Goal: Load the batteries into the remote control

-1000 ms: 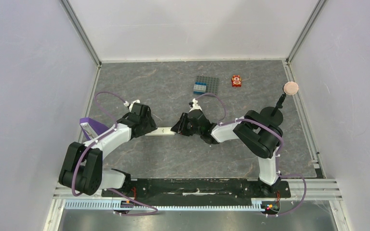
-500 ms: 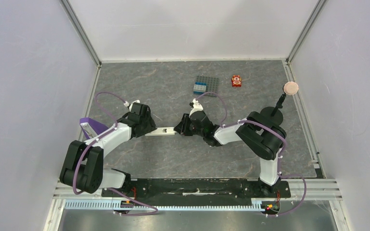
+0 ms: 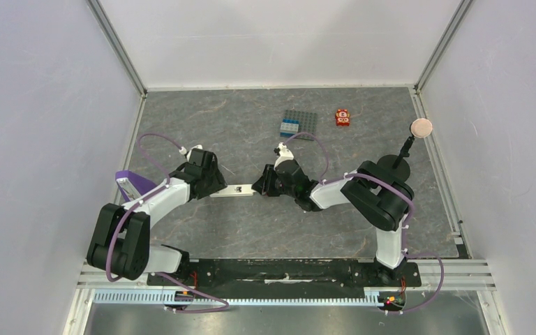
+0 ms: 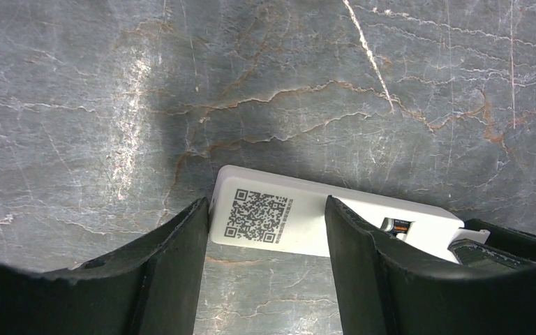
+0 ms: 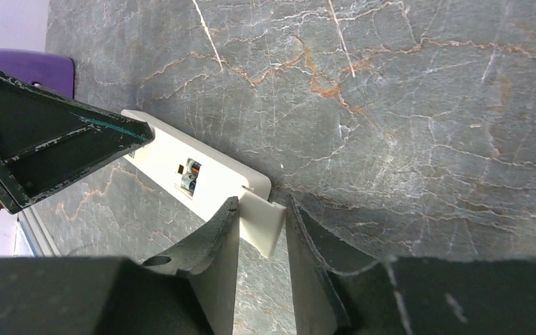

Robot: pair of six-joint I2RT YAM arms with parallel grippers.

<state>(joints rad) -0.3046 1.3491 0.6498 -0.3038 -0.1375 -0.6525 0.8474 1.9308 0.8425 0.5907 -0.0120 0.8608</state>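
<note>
The white remote control [image 3: 236,189] lies back up on the table between my two grippers. The left wrist view shows its QR label [image 4: 258,216] and a battery [image 4: 396,225] in the open slot. My left gripper [image 4: 269,209] is open. Its left finger is at the remote's end and its right finger lies across the body. My right gripper [image 5: 262,209] is shut on the small flat white cover plate [image 5: 262,225] at the remote's other end. Two batteries [image 5: 190,176] sit in the slot just beyond the plate.
A grey studded baseplate with a blue brick [image 3: 299,124] and a red toy [image 3: 343,117] lie at the back. A round disc on a black stand [image 3: 421,126] stands at the right. A purple object [image 3: 129,183] lies at the left, beside my left arm.
My right gripper has shifted slightly along the remote's right end during the first half second. My left gripper has stayed in place.
</note>
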